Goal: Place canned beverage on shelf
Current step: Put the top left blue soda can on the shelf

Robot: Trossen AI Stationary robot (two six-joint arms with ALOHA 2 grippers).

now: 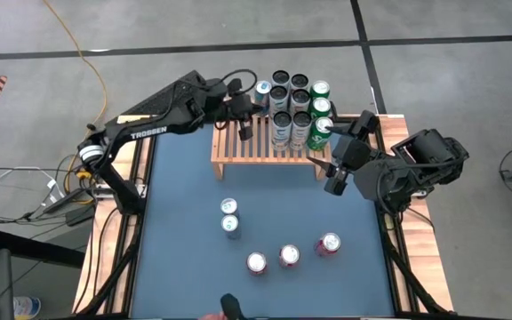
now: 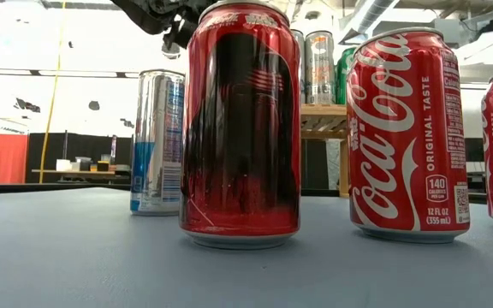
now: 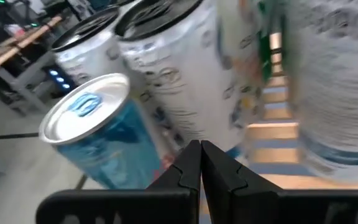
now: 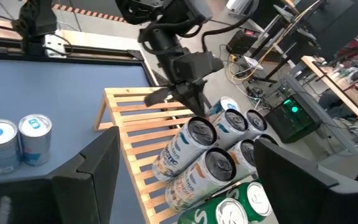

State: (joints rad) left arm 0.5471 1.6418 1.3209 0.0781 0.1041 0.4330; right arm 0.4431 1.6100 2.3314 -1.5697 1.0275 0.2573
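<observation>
Shelf (image 1: pixel 238 151) sits at the far edge of the blue mat (image 1: pixel 176 222), slats bare on its left half. Cans (image 1: pixel 290 111) cluster on its right half: white/silver ones in rows, green cans (image 1: pixel 320 107) on the right end.

L gripper (image 1: pixel 244 129) is over the shelf, just left of the can cluster, fingers clenched tight together w/ nothing between them; the left wrist view shows the pads (image 3: pixel 188 171) pressed shut. Right by it, at the cluster's far-left corner, a blue can (image 1: pixel 263 93) stands upright beside the white cans (image 3: pixel 166 68). From the right wrist view the L gripper (image 4: pixel 188 93) points down at the slats (image 4: pixel 135 112) beside the cluster (image 4: pixel 210 149).

R gripper (image 1: pixel 334 173) is at the shelf's right end, near the front corner, jaws spread wide, nothing held; close to the green cans but not touching as far as visible.

On the mat in front of the shelf: 2 silver-blue cans (image 1: pixel 229 216) touching each other, nearer the shelf; 3 red cans (image 1: pixel 290 255) further out toward the mat's near edge, spaced apart. Low view: dark red can (image 2: pixel 242 120) closest, Coke can (image 2: pixel 405 137) beside it, silver-blue can (image 2: pixel 157 141) behind, shelf (image 2: pixel 323 120) w/ cans beyond.
</observation>
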